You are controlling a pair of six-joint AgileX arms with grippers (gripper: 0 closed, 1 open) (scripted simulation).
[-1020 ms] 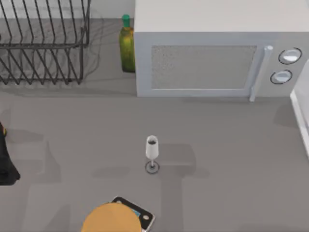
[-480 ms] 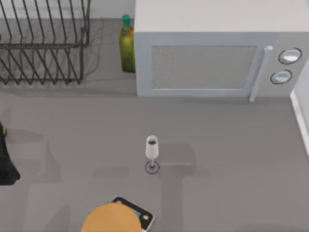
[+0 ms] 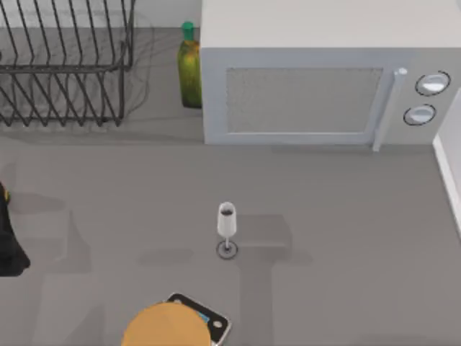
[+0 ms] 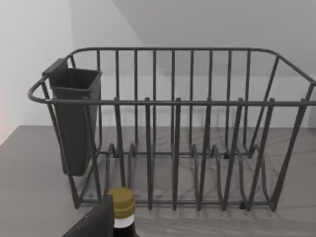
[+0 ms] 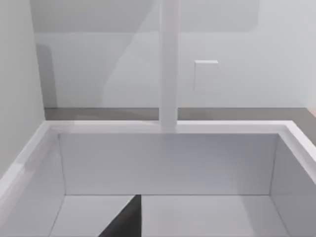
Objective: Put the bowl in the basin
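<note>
The bowl is out of view. The basin (image 5: 168,163) is a white rectangular tub with a white faucet post (image 5: 169,64) at its far rim; its edge (image 3: 450,169) shows at the table's right side in the top view. My right gripper (image 5: 123,219) shows as a dark wedge low over the basin. My left arm (image 3: 9,249) sits at the table's left edge, and my left gripper (image 4: 94,222) is a dark shape facing the dish rack (image 4: 173,148).
A wine glass (image 3: 226,227) stands mid-table. A tan-orange disc (image 3: 164,326) lies on a dark flat device (image 3: 215,321) at the front edge. At the back stand the wire rack (image 3: 65,65), a green bottle (image 3: 189,68) and a microwave (image 3: 302,94). A gold-capped bottle (image 4: 121,210) is near the left gripper.
A faint shadow on the table's right side has faded. Nothing else has visibly moved.
</note>
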